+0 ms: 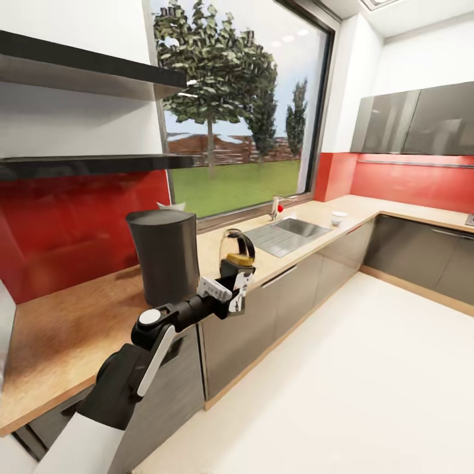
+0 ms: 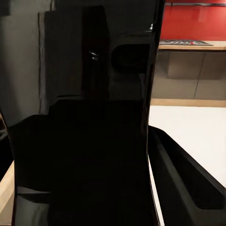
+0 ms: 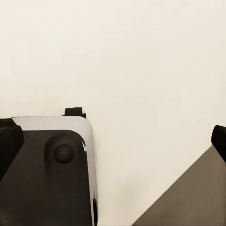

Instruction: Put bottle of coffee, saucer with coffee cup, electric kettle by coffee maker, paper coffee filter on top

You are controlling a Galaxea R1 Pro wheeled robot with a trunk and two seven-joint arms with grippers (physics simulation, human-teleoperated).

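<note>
L-shaped wood countertop [image 1: 79, 329] over grey cabinets, red backsplash, big window, sink [image 1: 288, 234] further along, two black shelves [image 1: 85, 164] on the wall at left, pale floor. Coffee maker [image 1: 164, 253] stands on the counter with a white filter [image 1: 170, 207] peeking at its top; the glass kettle [image 1: 237, 249] sits just right of it, and a small white cup [image 1: 338, 216] is far off past the sink. Left gripper [image 1: 237, 286] is at the counter edge right in front of the kettle, touching or nearly so; can't tell if its jaws are apart or together; right gripper's fingertips [image 3: 10, 141] hang spread over bare floor, nothing between them.
</note>
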